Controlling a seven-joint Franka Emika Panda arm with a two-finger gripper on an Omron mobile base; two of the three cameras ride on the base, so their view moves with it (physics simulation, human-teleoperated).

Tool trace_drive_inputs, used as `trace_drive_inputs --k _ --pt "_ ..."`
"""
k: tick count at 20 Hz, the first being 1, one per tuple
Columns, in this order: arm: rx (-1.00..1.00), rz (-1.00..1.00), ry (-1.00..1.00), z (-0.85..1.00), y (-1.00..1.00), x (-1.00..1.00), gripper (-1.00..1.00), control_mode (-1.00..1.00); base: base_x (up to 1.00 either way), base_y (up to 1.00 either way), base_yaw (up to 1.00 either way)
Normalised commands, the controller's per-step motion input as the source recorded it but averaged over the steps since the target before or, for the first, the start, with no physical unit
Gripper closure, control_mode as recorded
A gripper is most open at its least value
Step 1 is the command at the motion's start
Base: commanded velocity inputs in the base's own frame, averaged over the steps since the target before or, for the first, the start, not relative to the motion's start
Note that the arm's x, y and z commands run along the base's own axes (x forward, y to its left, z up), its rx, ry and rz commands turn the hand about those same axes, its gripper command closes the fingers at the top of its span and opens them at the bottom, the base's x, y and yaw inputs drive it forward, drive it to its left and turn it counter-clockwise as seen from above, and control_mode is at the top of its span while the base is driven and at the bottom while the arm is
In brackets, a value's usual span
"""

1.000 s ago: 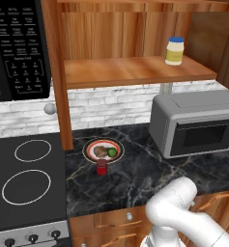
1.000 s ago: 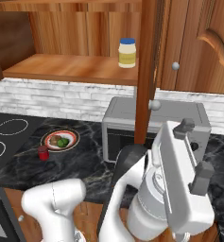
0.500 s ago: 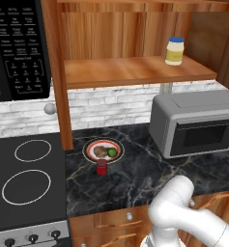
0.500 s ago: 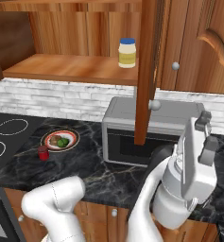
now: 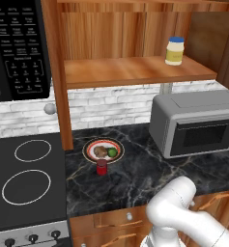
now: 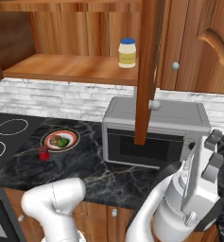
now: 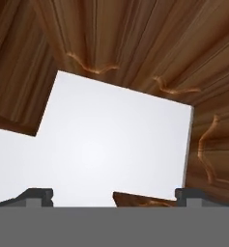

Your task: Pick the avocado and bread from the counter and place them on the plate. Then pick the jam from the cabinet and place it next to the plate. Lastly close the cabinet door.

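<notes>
**Mia:** Where is everything now?

**Ben:** The small round green avocado and the lumpy brown bread both sit on the round white plate with the orange-red rim. The little dark red jam jar stands on the black marble bench, just in front of the plate's near edge. So I think only the door is left.

**Mia:** Which door?

**Ben:** The brown wooden cabinet door with the small round silver knob. It sticks out edge-on in the right base view, in front of the grey microwave. The brown wooden wall cabinet is open, with a tall pale yellow jar with a blue lid on its shelf.

**Mia:** And the tool?

**Ben:** The tool is low on the right, its fingers spread wide, holding nothing.

**Mia:** How should it shut the door?

**Ben:** Lift up and get to the door's open face. Then push flat and slow, near the knob side, till the door sits shut.
</notes>
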Motion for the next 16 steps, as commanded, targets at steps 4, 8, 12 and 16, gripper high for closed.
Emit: trace_drive_inputs --k 4,8,12,16 --pt "-0.47 0.0 -0.01 -1.0 -0.73 -0.24 -1.0 -1.0 0.0 0.0 0.0" --pt "-0.48 0.0 0.0 -0.98 -0.49 -0.01 -1.0 -1.0 0.0 0.0 0.0" --pt "-0.21 0.0 0.0 -0.61 -0.61 0.09 -1.0 -1.0 0.0 0.0 0.0" --pt "-0.07 0.0 0.02 -0.24 -0.65 0.19 -1.0 -1.0 0.0 0.0 0.0"
